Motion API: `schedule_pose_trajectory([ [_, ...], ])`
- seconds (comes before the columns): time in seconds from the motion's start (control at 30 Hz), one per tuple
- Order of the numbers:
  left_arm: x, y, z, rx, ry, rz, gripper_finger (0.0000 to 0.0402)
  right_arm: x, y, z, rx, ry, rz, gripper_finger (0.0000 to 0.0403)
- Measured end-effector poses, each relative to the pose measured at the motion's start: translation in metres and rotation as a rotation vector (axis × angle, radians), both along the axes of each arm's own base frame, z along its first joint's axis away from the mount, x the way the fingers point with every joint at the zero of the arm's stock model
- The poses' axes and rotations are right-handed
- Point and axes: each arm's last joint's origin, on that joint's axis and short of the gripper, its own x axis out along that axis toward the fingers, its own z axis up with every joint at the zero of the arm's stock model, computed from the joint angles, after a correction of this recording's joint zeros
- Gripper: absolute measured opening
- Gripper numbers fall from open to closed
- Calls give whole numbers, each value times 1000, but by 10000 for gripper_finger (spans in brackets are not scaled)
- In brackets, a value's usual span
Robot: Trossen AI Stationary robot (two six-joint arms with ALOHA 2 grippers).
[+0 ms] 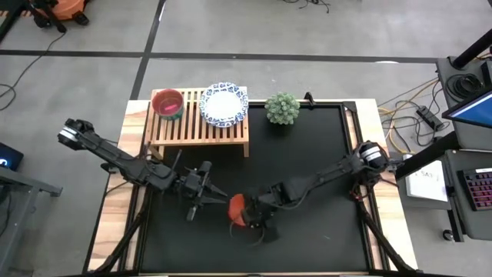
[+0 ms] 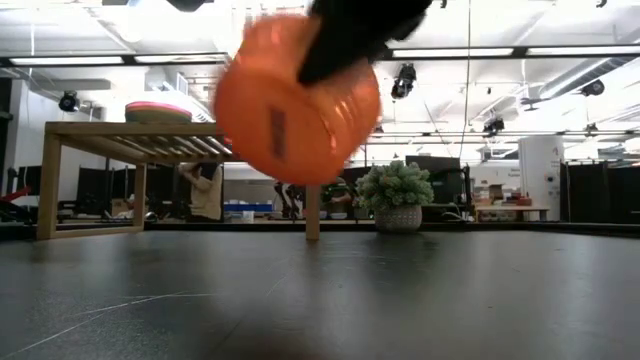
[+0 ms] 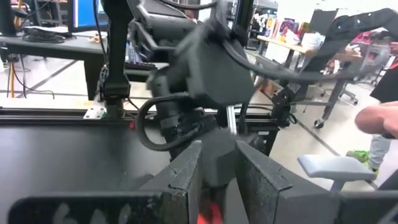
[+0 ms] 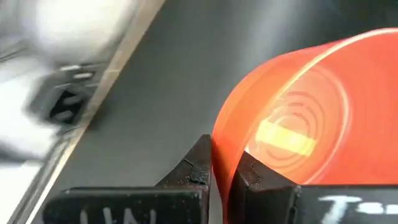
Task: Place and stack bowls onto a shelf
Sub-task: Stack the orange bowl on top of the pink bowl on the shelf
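1. Right gripper (image 4: 221, 171) is clamped on the rim of the red bowl (image 1: 237, 209); your right wrist view shows the thin wall pinched between both fingertips, one inside and one outside.
2. Red bowl hangs tilted on its side, clear of the black mat (image 1: 307, 177); the low view shows its underside (image 2: 297, 100) facing the camera with open air below it.
3. You have that bowl over the front middle of the mat, well apart from the shelf (image 1: 198, 127).
4. Left gripper (image 1: 207, 195) sits just beside the red bowl, on its left; fingers stand a little apart and hold nothing that you can see.
5. Left wrist view looks past its own fingers (image 3: 186, 177) at the right arm's wrist close ahead, with a red sliver low between them.
6. Shelf stands at the back left of the table, slatted top, short legs.
7. On the shelf's left end sits a stack with a pink bowl (image 1: 167, 102) on top and a green rim showing under it.
8. On the shelf's right end sit the white blue-rimmed bowls (image 1: 224, 105); you can't count how many are nested.
9. Potted plant (image 1: 282, 108) stands on the mat just beside the shelf's right end.
10. A person's hand (image 3: 379, 118) shows in the left wrist view, beyond the table edge.
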Motion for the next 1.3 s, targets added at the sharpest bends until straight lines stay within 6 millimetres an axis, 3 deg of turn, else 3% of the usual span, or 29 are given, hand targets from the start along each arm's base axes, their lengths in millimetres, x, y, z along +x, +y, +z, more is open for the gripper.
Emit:
schedule_pose_trajectory([
  [0.1, 1, 0, -1, 7, 7, 1, 75, 5, -6, 1, 29, -85, 217, 9],
  [0.23, -2, 1, -1, -9, 29, 16, 75, 8, -19, 1, -8, -158, 361, 8],
  [0.73, -25, 12, -19, -59, 348, 68, 75, 23, -77, 6, 92, -354, 567, 8],
  [0.97, -25, 13, -22, -36, 374, 91, 82, 20, -79, -6, 162, -379, 611, 8],
  [1.3, -6, 5, -38, 81, 368, 77, 160, 19, -74, -7, 165, -387, 618, 8],
])
